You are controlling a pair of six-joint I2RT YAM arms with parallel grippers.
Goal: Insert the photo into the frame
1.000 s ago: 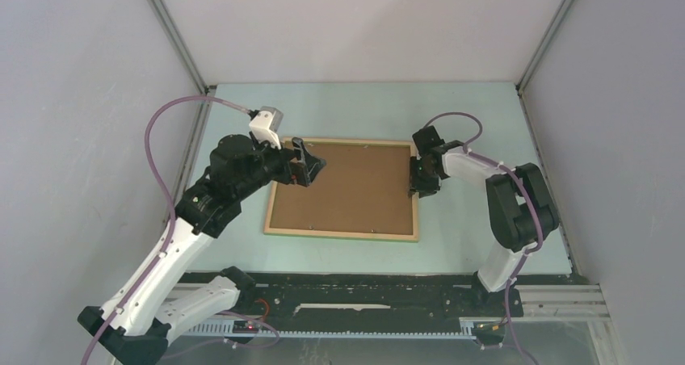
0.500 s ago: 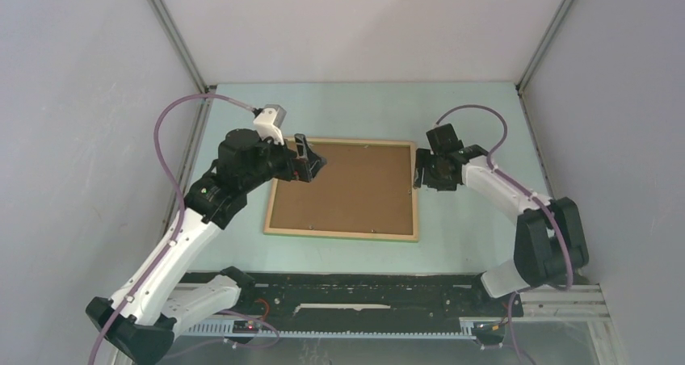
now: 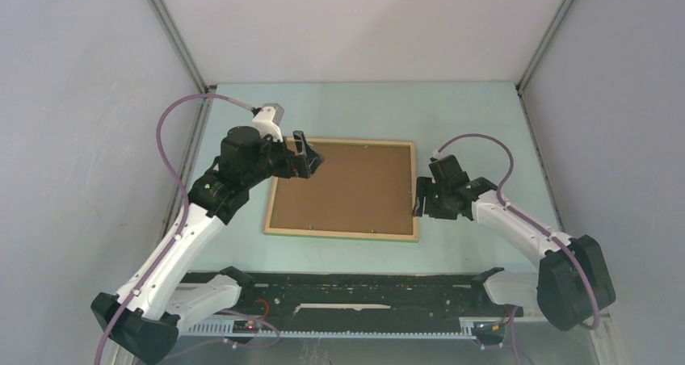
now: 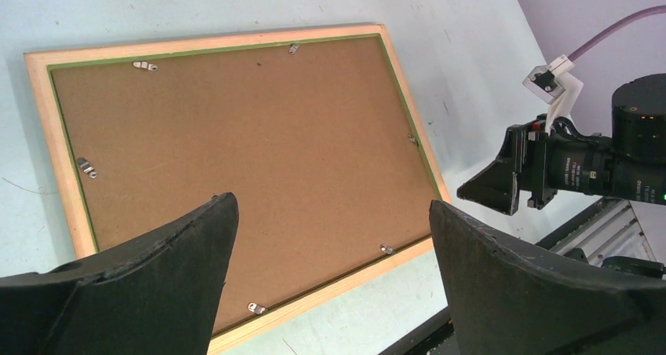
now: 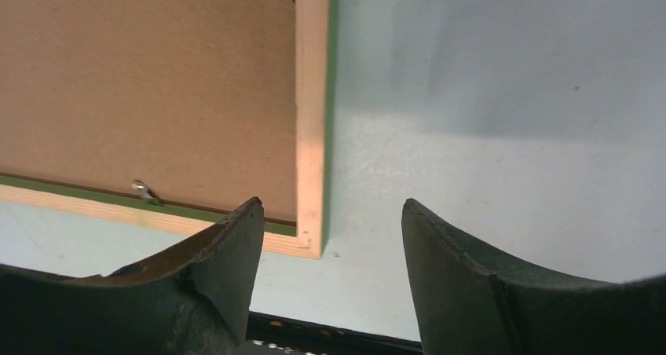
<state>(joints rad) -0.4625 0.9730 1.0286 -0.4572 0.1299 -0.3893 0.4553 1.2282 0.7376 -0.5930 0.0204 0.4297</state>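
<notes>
The frame (image 3: 342,234) lies flat on the table (image 3: 363,111), wood side up, with a thin green line showing along its inner edge. The photo (image 3: 343,187) lies inside it with its brown back up, so the picture side cannot be seen. Little metal clips (image 4: 86,166) sit around the brown back. They are too small to tell if they hold it down tight.

The left pincer (image 3: 303,155) hangs over the far left corner of the frame. It is wide open and holds nothing. The right pincer (image 3: 422,199) is low, just beside the right side of the frame, near the corner closest to the robot. It is open too, with nothing in it. It is hard to tell if it touches the wood.

The job looks almost done, but some things could go wrong. The right pincer is so near the frame that a small push could slide the frame across the table. If the clips are not shut well, a bump or a lift could make the photo slip out. If the left pincer comes down hard on one corner, the brown back could tip up on the other side. A finger could also catch a clip and bend it
</notes>
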